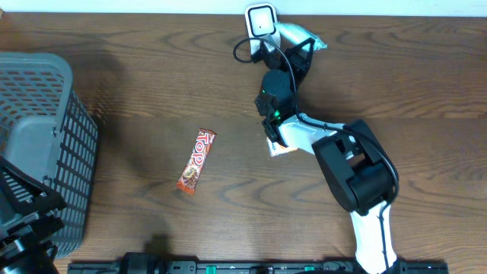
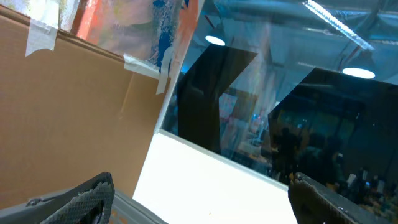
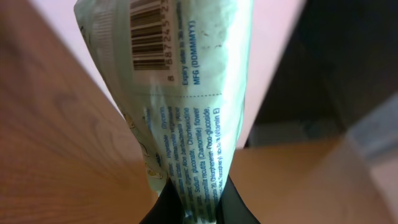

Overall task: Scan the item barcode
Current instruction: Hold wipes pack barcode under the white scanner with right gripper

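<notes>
**Overhead:** The pale packet [image 1: 301, 35] is held up at the far edge of the bench [image 1: 137, 91], just beside the white scanner [image 1: 261, 20], at the end of the right arm [image 1: 278, 95]. A candy bar [image 1: 197, 161] printed "ToP" lies mid-bench, and a gray basket [image 1: 46, 137] stands at the left.

**Left wrist:** The left gripper [image 2: 202, 202] is spread wide and holds nothing. It faces cardboard and a window.

**Right wrist:** The right gripper [image 3: 193, 210] pinches the packet's narrow bottom end. The barcode [image 3: 148, 34] sits near the top, clear of the fingers. Beside it I can read "MFG (DDMMMYY)" and an expiry line mentioning 36 months. The ingredient print below names chamomile flower.

The packet looks light, soft and glossy, so it will likely flop and bow. The bottom end seems the right place to hold it.
</notes>
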Available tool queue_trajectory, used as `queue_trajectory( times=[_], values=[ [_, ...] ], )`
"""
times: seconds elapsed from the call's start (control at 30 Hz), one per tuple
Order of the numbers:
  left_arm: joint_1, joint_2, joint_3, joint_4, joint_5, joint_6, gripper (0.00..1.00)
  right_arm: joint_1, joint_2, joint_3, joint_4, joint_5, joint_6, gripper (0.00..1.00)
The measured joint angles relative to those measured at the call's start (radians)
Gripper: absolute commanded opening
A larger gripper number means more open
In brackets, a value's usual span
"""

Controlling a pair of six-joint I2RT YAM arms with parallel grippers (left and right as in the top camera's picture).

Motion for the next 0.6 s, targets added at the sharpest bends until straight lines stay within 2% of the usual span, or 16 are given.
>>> queue_trajectory(
  times=[0.2, 0.6],
  values=[
    [0.0, 0.0, 0.0, -0.028, 0.0, 0.0, 0.9, -0.024, 0.041, 0.024, 0.011, -0.089, -0.076, 0.01],
    [0.0, 0.0, 0.0, -0.102, 0.0, 0.0, 0.9, -0.061, 0.181, 0.227, -0.022, -0.293, -0.143, 0.01]
  ],
)
